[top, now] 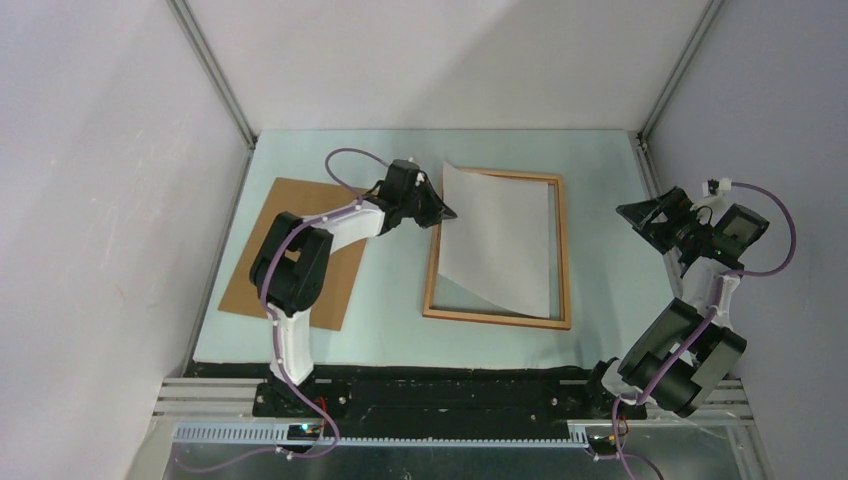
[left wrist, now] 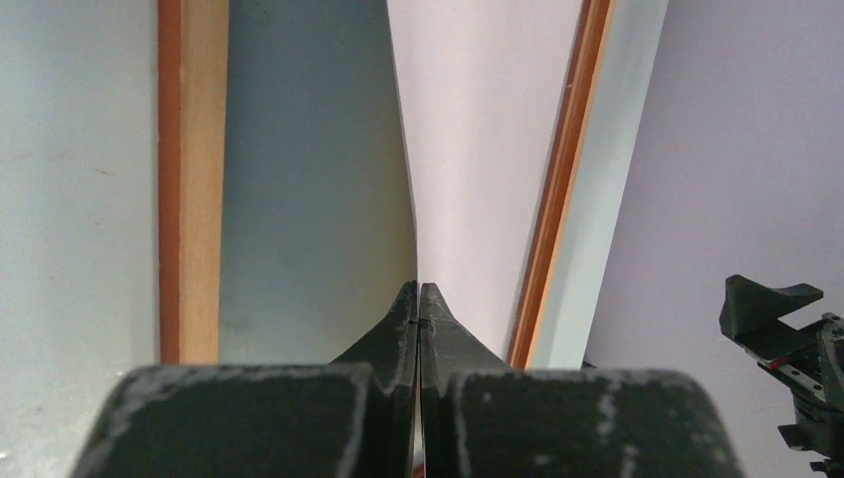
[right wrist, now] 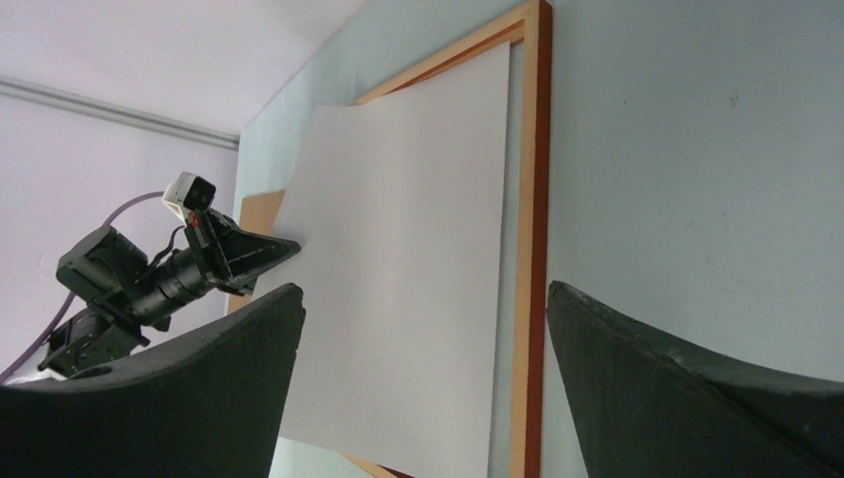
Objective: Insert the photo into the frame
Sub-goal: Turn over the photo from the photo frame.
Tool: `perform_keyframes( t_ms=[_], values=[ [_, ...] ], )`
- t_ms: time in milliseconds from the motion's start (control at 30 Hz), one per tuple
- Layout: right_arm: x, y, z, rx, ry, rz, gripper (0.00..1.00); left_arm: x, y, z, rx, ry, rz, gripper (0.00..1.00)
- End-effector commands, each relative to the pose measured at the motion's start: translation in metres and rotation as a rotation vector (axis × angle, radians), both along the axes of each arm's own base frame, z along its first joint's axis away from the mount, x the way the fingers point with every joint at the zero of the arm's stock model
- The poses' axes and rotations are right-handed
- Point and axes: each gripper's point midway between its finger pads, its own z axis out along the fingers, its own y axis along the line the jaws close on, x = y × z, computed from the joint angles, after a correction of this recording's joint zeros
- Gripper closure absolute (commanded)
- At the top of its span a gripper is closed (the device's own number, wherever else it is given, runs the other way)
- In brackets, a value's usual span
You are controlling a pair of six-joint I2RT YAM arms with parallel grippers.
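One edge of photo (top: pixel 500 240), white back up, pinched in L gripper (top: pixel 445 212) centre-left; rest lies in frame (top: pixel 562 250). Lower flat inside left rail, then release. R gripper (top: pixel 640 222) agape, far right.

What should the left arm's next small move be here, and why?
Probably lower the photo until its left edge drops inside the frame. The left jaws are shut on that edge, holding it lifted, while the right edge already lies inside.
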Motion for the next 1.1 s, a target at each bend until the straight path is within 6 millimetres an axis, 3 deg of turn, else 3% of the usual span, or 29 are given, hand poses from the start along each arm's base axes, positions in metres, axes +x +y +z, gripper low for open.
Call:
perform_keyframes(
  t_ms=[0,333,767,933,1067],
  values=[
    [0.000,0.000,-0.004,-0.018,-0.005,0.005,0.04,0.010,-0.012,0.009,-0.007,-0.040,-0.027,1.00],
    [0.000,0.000,-0.006,-0.013,0.002,0.007,0.04,0.012,-0.019,-0.009,0.026,-0.002,-0.027,1.00],
    [0.001,0.000,-0.006,-0.011,0.000,0.006,0.04,0.019,-0.007,-0.005,0.062,-0.018,0.010,1.00],
    [0.001,0.000,-0.006,-0.013,-0.001,0.006,0.04,0.012,0.004,-0.006,0.063,0.005,0.045,1.00],
    [0.000,0.000,-0.006,-0.016,-0.002,0.004,0.04,0.005,0.002,-0.007,0.027,0.027,0.052,1.00]
  ],
)
